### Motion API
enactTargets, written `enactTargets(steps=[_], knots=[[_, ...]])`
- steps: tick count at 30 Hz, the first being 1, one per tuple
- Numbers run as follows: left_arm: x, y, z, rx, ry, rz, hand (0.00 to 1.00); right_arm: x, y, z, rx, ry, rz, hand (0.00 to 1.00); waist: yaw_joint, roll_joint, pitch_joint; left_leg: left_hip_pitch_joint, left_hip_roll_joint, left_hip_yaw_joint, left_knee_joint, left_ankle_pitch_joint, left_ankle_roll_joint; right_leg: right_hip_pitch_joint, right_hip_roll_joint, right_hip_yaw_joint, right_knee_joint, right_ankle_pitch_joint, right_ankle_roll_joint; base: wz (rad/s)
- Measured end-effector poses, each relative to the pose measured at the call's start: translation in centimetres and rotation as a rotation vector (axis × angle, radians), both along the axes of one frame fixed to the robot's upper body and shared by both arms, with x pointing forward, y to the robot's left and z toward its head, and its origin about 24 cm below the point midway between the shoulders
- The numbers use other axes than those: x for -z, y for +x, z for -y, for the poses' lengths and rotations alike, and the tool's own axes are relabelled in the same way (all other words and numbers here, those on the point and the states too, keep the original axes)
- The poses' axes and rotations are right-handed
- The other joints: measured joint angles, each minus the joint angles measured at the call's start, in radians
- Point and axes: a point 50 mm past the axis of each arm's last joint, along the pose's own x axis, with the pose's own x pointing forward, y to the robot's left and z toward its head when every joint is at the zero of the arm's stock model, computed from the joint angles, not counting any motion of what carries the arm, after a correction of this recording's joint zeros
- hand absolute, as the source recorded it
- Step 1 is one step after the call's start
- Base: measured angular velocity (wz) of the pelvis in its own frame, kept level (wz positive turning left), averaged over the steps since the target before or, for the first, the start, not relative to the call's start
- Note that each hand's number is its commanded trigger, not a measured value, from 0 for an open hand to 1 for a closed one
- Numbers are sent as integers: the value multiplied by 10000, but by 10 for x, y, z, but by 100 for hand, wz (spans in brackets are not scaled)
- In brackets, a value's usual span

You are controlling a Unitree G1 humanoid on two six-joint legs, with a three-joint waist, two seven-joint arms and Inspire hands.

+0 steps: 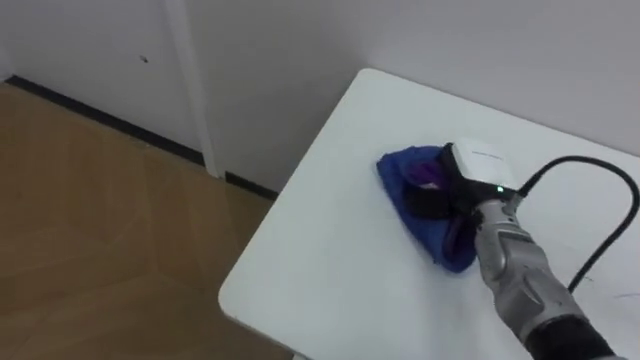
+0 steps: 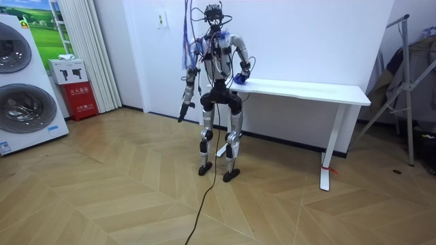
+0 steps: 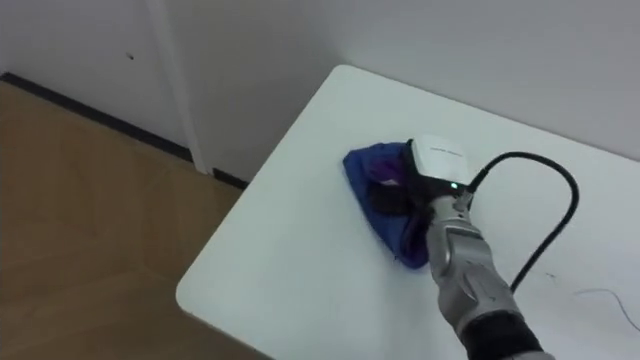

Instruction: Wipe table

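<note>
A crumpled blue cloth (image 1: pixel 408 178) lies on the white table (image 1: pixel 330 260) near its left end, about midway between the front and back edges. My right hand (image 1: pixel 470 190) comes in from the lower right and rests on the cloth, its dark fingers curled into the folds, which bunch up on both sides of it. In the room view I stand at the table's end (image 2: pixel 306 87) with that hand (image 2: pixel 240 73) on the top, and my left hand (image 2: pixel 182 112) hangs at my side with its fingers straight down.
The table's rounded corner and front edge (image 1: pixel 232 290) drop off to wood floor (image 1: pixel 90 220) on my left. A white wall runs behind the table. In the room view, washing machines (image 2: pixel 20 88) stand at the left and a metal rack (image 2: pixel 409 82) at the right.
</note>
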Motion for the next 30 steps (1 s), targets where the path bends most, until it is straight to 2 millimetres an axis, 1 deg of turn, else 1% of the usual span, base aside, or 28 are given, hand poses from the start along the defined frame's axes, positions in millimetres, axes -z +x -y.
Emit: enactTargets(steps=[1,2,3,4,5,7,8,9,10,11,12,14,15,16,17,18,19,20,21,22,23,24,25,26,27,28,29,30], knots=[[0,1,0,12,-6,92,0,7,-12,11,521,313,86,100,-50,29,-24,22,-39,161,13,7,12,47,-58,14,-2,-26,42,28],[-1,-1,-2,-87,45,184,0,13,-26,22,1079,578,185,100,-172,46,-41,84,-62,284,29,8,13,131,-90,17,1,-28,45,12],[-2,-3,-4,-205,94,221,0,16,-33,28,1349,722,214,100,-262,47,-55,111,-68,348,28,8,14,172,-104,25,8,-31,50,11],[-4,-8,-8,-446,238,227,0,21,-47,38,1906,981,248,100,-473,41,-59,170,-81,476,29,7,15,267,-132,21,-2,-34,56,7],[-5,-11,-11,-601,300,208,0,24,-54,44,2219,1050,284,100,-581,29,-89,179,-98,485,30,7,15,275,-159,15,5,-41,69,3],[-7,-21,-16,-1071,496,116,0,32,-82,69,3767,1357,282,100,-877,-31,-231,209,-203,610,34,9,20,299,-266,3,10,-115,191,-9],[-8,-21,-18,-1105,546,142,0,35,-88,75,4159,1448,267,100,-947,-38,-250,233,-208,687,39,9,21,313,-276,24,11,-116,193,-12],[-10,-24,-21,-1098,685,97,0,39,-101,87,4953,1649,244,100,-1079,-50,-258,310,-208,782,41,4,29,392,-293,35,14,-113,200,-6],[-11,-22,-23,-1032,798,124,0,43,-114,99,5690,1699,141,100,-1146,-42,-275,359,-211,808,51,-32,95,501,-302,20,23,-120,214,0],[-11,-21,-24,-1013,830,138,0,43,-119,104,5913,1643,91,100,-1185,-17,-299,370,-209,796,87,-86,187,538,-298,2,25,-136,239,6],[-11,-18,-24,-888,872,158,0,44,-127,113,6239,1463,-26,100,-1304,3,-317,394,-185,768,121,-183,324,628,-305,-9,18,-191,329,4],[-9,-15,-19,-754,737,258,0,46,-131,116,6520,1417,-90,100,-1331,72,-355,435,-189,772,184,-225,355,674,-338,20,50,-186,353,-9],[-8,-14,-17,-686,701,252,0,46,-130,115,6548,1449,-86,100,-1303,85,-356,427,-187,775,216,-231,359,674,-340,28,55,-174,372,-14],[-7,-9,-14,-492,662,258,0,46,-124,113,6645,1582,-61,100,-1300,108,-359,449,-173,810,222,-231,359,658,-336,66,98,-164,368,-16],[-5,-9,-9,-283,603,137,0,45,-115,109,6620,1549,-85,100,-1185,159,-335,508,-149,950,215,-222,346,588,-317,198,221,-155,352,-28],[-4,-9,-6,-192,546,67,0,44,-110,107,6590,1525,-111,100,-1056,200,-337,536,-131,1054,205,-221,341,556,-284,308,224,-132,316,-45],[-2,-8,-2,-25,447,-64,0,43,-99,100,6592,1587,-211,100,-872,227,-328,530,-30,1258,203,-207,318,433,-214,499,261,-81,251,-47],[-1,-7,0,-2,391,-103,0,43,-92,95,6499,1608,-286,100,-750,235,-313,523,-22,1357,189,-189,289,357,-186,587,310,-54,210,-62],[1,-6,6,-35,256,-170,0,40,-72,81,6061,1738,-487,100,-554,213,-289,503,58,1554,96,-133,216,142,-137,658,419,3,118,-76],[4,-2,11,105,128,-246,0,35,-49,63,5131,1609,-711,100,-242,234,-263,430,122,1649,91,-106,203,-145,-61,705,555,72,12,-78],[4,-1,12,179,78,-256,0,29,-35,50,4462,1530,-757,100,-142,195,-225,381,161,1701,90,-104,177,-255,-18,692,571,98,-31,-73],[6,1,15,296,-30,-308,0,12,-9,22,2902,1319,-539,100,38,164,-142,278,218,1701,79,-84,126,-455,70,673,574,164,-139,-47],[7,3,17,308,-131,-385,0,-6,16,-11,1392,1174,-146,100,145,118,-2,188,300,1711,85,-41,66,-537,157,673,511,199,-214,-29],[7,6,18,364,-149,-383,0,-14,25,-25,758,1129,-5,100,245,64,19,106,327,1713,77,0,42,-622,184,649,494,204,-249,0],[7,14,19,456,-203,-214,0,-27,39,-45,-151,1016,202,100,468,-41,40,-48,355,1654,54,60,-15,-812,201,574,511,179,-305,29],[7,19,19,528,-324,-64,0,-37,48,-54,-605,1078,354,100,778,-79,66,-103,356,1483,90,75,-29,-811,236,491,413,170,-315,39],[7,19,19,544,-350,-75,0,-39,50,-56,-675,1142,366,100,900,-79,65,-107,348,1404,104,103,-29,-742,230,370,331,167,-310,56],[6,16,18,514,-353,-159,0,-40,54,-59,-747,1211,330,100,948,-74,65,-124,322,1274,106,107,-30,-666,167,135,354,114,-250,61]])
